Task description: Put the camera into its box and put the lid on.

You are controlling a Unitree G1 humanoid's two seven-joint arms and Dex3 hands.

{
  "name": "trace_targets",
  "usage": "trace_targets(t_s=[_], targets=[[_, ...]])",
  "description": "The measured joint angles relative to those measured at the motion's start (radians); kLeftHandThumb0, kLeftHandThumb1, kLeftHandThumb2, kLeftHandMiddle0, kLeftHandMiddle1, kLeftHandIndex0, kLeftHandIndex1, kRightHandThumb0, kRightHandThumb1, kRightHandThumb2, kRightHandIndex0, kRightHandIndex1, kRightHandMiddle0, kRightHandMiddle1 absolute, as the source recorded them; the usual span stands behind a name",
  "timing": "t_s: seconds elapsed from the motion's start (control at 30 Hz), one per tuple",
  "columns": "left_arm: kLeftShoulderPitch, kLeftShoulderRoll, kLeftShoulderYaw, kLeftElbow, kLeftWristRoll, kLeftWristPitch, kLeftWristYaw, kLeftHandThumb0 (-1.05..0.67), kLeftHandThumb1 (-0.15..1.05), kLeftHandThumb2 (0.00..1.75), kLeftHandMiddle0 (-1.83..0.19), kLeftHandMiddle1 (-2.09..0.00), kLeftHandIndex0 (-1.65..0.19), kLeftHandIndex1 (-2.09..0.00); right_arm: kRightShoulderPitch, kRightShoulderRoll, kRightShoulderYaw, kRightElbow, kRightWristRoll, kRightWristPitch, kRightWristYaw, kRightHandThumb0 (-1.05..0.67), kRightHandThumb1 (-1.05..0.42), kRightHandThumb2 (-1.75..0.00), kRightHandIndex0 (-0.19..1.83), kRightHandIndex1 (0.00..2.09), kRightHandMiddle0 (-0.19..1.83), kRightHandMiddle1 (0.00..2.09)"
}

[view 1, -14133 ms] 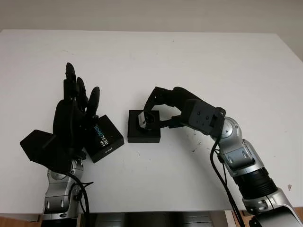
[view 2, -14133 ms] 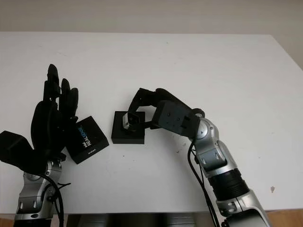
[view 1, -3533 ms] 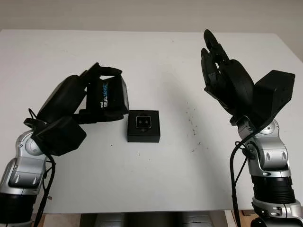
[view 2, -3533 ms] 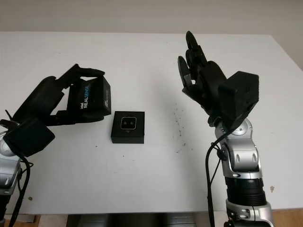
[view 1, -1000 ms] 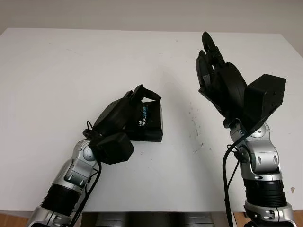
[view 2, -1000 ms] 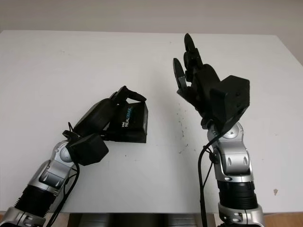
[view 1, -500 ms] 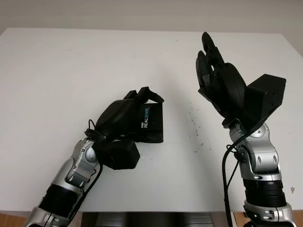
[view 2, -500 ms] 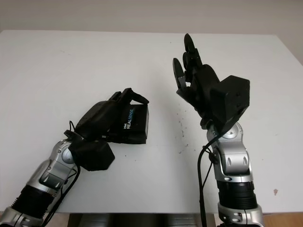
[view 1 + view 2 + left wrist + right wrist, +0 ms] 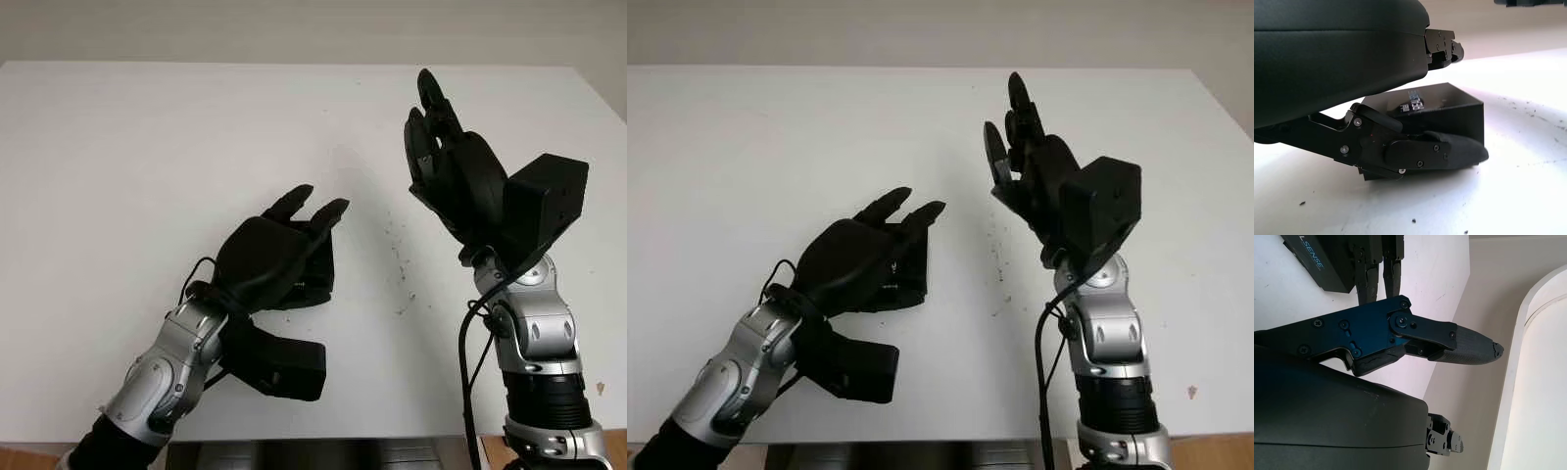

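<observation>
Left hand sits low over the box near the table's front middle, palm over the lid, fingers extended past its far edge rather than wrapped round it; from the left wrist view one finger runs along the box's side wall, and I can't tell whether it touches, so I read the hand as open, holding nothing. Box looks closed, lid on (camera not visible, presumably inside). Risks, as a judgement: if the lid is not fully seated, lifting the hand off could leave it cocked or riding high on one side; a finger dragging along the wall as the hand leaves could slide or spin the box on the smooth tabletop; pressing down off-centre could tip the near edge. Further back and to the right, the right hand is raised well above the table, open, well apart from the box, so little risk from it.
</observation>
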Motion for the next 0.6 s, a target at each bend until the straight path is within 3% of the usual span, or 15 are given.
trace_targets(t_s=[0.13, 0.23, 0.37, 0.47, 0.6], targets=[[0.017, -0.017, 0.008, 0.001, -0.064, 0.0, 0.007, -0.72, 1.05, 0.65, 0.19, 0.0, 0.19, -0.01, 0.0, 0.0, 0.0, 0.0, 0.0, 0.0, -0.002, -0.73, -1.05, -0.63, -0.16, 0.05, -0.16, 0.06], [0.022, -0.028, 0.037, 0.016, -0.179, -0.013, 0.013, -0.76, 1.05, 0.69, 0.19, 0.0, 0.19, 0.0, 0.001, 0.0, 0.0, 0.0, -0.001, 0.0, 0.0, -0.73, -1.05, -0.64, -0.16, 0.05, -0.17, 0.05], [0.023, -0.03, 0.116, 0.039, -0.452, -0.021, -0.079, -0.8, 1.05, 0.67, 0.19, 0.0, 0.19, 0.0, 0.001, 0.0, 0.0, 0.0, 0.0, 0.0, 0.004, -0.73, -1.05, -0.64, -0.16, 0.05, -0.16, 0.06], [0.023, -0.04, 0.22, 0.033, -0.75, 0.022, -0.205, -0.79, 1.05, 0.61, 0.19, 0.0, 0.19, 0.0, 0.001, 0.0, 0.0, 0.0, -0.001, 0.0, 0.005, -0.74, -1.05, -0.63, -0.16, 0.05, -0.17, 0.05], [0.024, -0.041, 0.318, 0.037, -1.017, 0.076, -0.296, -0.8, 1.05, 0.61, 0.19, 0.0, 0.19, 0.0, 0.001, 0.0, -0.001, 0.0, -0.001, -0.001, 0.012, -0.74, -1.05, -0.63, -0.17, 0.05, -0.18, 0.05]])
